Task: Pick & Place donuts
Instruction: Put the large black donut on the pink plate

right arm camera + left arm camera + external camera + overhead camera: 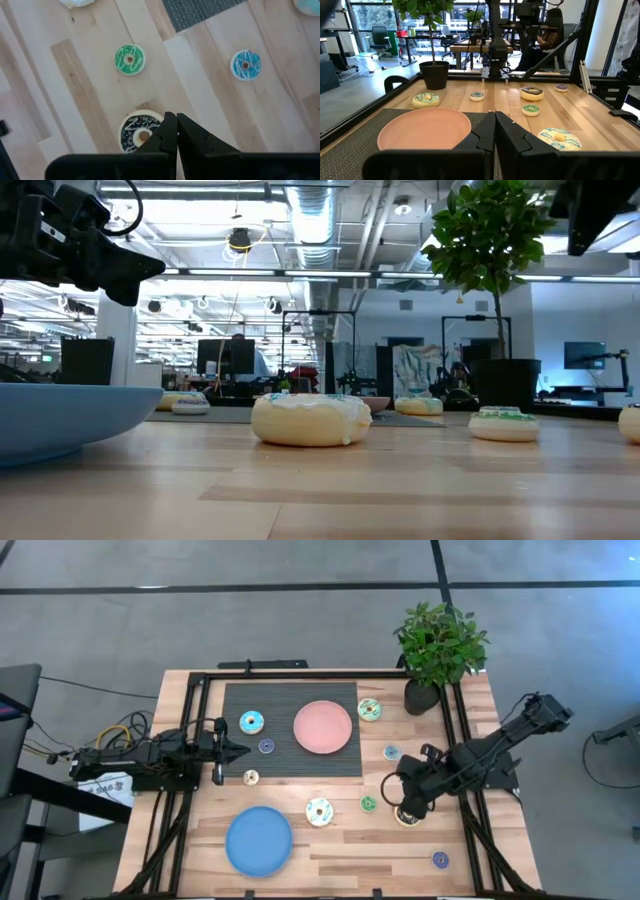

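Observation:
Several small toy donuts lie flat on the table. A light blue one (252,722), a small purple one (266,746) and a small cream one (251,777) sit near my left gripper (238,750). It is shut and hovers level over the dark mat's left edge, pointing at the pink plate (425,129). My right gripper (176,122) is shut and points down from above, just beside the brown donut (136,134). The green donut (129,59) and teal donut (245,64) lie beyond it. A white donut (310,420) lies between the two plates.
The pink plate (323,727) rests on the dark mat (290,765), and the blue plate (258,840) on the wood near the table's near edge. A potted plant (438,650) stands at the far right corner. A green-iced donut (369,709) and a purple one (440,859) lie apart.

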Robot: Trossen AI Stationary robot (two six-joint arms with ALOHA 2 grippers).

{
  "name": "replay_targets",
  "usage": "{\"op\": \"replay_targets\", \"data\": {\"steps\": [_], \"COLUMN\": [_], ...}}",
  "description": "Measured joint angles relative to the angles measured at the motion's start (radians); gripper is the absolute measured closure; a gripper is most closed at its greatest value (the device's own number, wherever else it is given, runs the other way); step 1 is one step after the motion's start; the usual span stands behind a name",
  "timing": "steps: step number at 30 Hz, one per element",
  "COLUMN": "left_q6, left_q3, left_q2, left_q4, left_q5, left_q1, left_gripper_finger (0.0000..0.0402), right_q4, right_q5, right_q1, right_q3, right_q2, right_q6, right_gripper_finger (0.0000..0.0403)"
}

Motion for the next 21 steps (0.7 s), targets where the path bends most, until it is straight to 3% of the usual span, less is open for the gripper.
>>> {"op": "replay_targets", "data": {"steps": [4, 21], "left_q6": [0.000, 0.000], "left_q3": [0.000, 0.000], "left_q2": [0.000, 0.000], "left_q4": [0.000, 0.000], "left_q5": [0.000, 0.000], "left_q1": [0.000, 0.000], "left_gripper_finger": [0.0401, 0.0401], "right_q4": [-0.002, 0.051], "right_q5": [0.013, -0.029], "right_q1": [0.017, 0.074], "right_q3": [-0.031, -0.238], "right_q2": [-0.001, -0.001], "right_q6": [0.048, 0.320], "right_gripper_finger": [0.0366, 0.0167]}}
